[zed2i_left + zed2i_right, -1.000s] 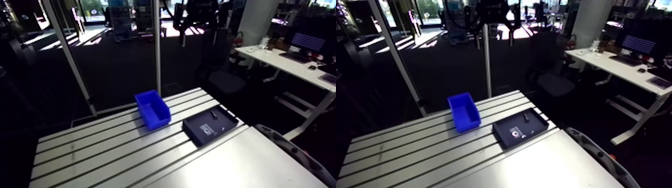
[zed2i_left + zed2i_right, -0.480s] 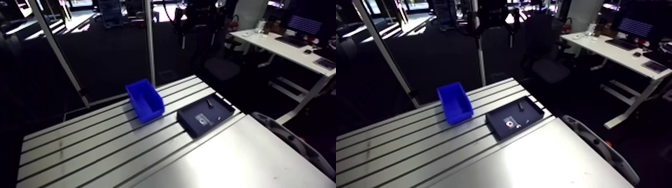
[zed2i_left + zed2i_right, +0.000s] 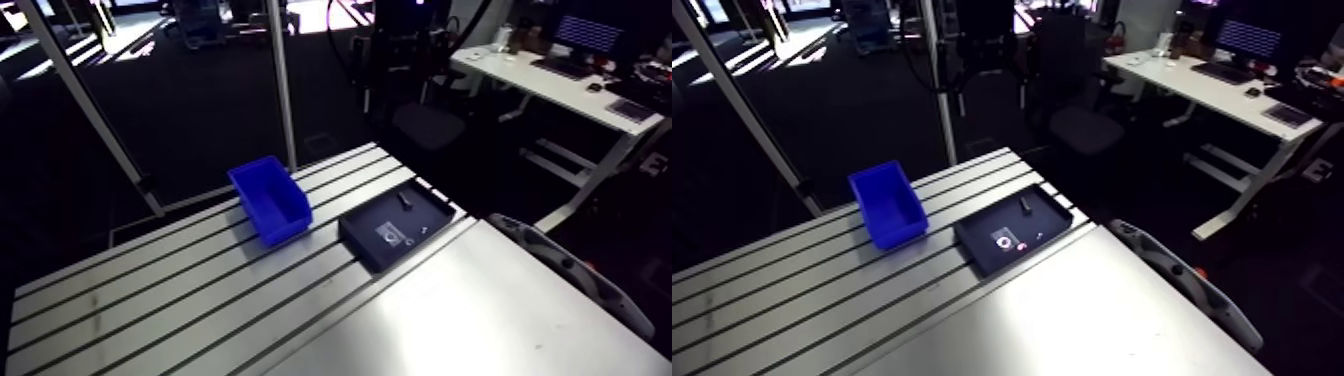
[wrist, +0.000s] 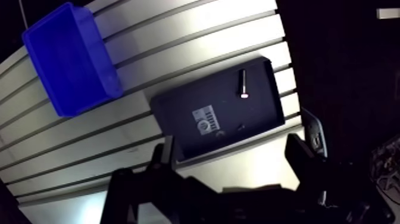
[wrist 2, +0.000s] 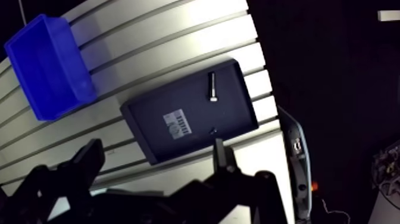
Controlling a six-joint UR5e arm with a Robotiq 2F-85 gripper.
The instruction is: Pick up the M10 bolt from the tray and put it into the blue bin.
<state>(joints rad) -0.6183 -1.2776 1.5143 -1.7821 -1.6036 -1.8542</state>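
The M10 bolt (image 4: pixel 242 83) lies in the black tray (image 4: pixel 178 107), near the side farthest from my gripper. A white label (image 4: pixel 205 119) and a small screw (image 4: pixel 240 126) also lie in the tray. The blue bin (image 4: pixel 71 56) stands empty on the slotted table, a short gap to one side of the tray. My gripper (image 4: pixel 232 149) hangs high above the tray's near edge, open, with nothing between its dark fingers (image 4: pixel 163 161). In the arm view the bin (image 3: pixel 270 200) is left of the tray (image 3: pixel 395 230) and the bolt (image 3: pixel 404 199) shows as a small dark rod.
The tray sits close to the table's right edge (image 3: pixel 450 215), with a drop to the floor beyond. A smooth metal plate (image 3: pixel 480 320) covers the near part of the table. A curved grey part (image 3: pixel 570 270) runs beside that edge. An upright post (image 3: pixel 280 90) stands behind the bin.
The whole arm view has shifted, so the camera has moved with the arm. Bin, tray and bolt keep the same places relative to each other.
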